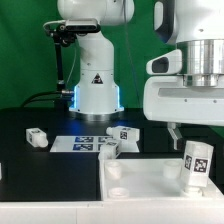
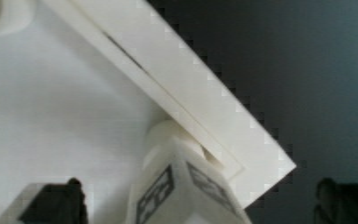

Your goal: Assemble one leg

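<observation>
A leg (image 1: pixel 195 165), a short white post with a black-and-white tag, stands upright at the near right corner of the large white tabletop (image 1: pixel 135 185). My gripper (image 1: pixel 190 136) hangs just above it, jaws open and holding nothing. In the wrist view the leg (image 2: pixel 179 178) stands between my two dark fingertips (image 2: pixel 51 204), clear of both, beside the tabletop's raised rim (image 2: pixel 176 90). My gripper (image 2: pixel 197 204) is centred over the leg. Three more legs lie on the black table: one at the exterior view's left (image 1: pixel 37 138) and two near the middle (image 1: pixel 127 135), (image 1: pixel 108 147).
The marker board (image 1: pixel 82 143) lies flat on the black table behind the tabletop. The robot's white base (image 1: pixel 95 90) stands at the back centre, with a cable running off to the exterior view's left.
</observation>
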`<state>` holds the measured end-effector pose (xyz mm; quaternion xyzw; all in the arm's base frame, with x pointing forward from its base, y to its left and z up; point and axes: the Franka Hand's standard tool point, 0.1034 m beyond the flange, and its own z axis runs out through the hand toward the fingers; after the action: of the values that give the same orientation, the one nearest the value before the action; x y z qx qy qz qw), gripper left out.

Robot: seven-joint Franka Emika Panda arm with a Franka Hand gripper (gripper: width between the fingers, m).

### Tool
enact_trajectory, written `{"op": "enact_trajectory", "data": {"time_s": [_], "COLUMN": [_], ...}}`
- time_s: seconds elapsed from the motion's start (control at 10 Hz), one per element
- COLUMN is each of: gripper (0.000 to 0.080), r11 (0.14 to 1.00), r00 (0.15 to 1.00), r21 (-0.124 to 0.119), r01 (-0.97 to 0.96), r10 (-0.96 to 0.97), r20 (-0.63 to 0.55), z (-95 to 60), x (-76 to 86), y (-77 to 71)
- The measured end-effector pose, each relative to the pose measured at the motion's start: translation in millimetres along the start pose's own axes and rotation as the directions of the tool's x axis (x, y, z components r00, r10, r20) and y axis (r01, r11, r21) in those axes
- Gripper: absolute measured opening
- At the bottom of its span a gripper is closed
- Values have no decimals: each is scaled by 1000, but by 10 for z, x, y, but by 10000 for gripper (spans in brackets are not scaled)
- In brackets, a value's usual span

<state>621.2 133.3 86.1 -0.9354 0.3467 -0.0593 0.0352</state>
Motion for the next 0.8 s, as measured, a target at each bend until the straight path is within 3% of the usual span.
{"op": "enact_trajectory", "data": {"time_s": [0.1,0.2,0.3,0.4,0.5,0.8], "gripper": [648,648,648,648,648,283], "r11": [999,973,890,853,870,892], "r00": [999,973,890,853,870,893], "r21": [0,-15,-41,-44,-43,-43], "r01": [35,231,455,520,492,450], "r10": [-35,-232,-456,-521,-493,-451], "r20": [0,-6,-14,-12,-14,-16], "z": [2,17,66,118,118,123], "x": [-1,50,184,234,226,232], "y": [1,23,48,39,32,38]}}
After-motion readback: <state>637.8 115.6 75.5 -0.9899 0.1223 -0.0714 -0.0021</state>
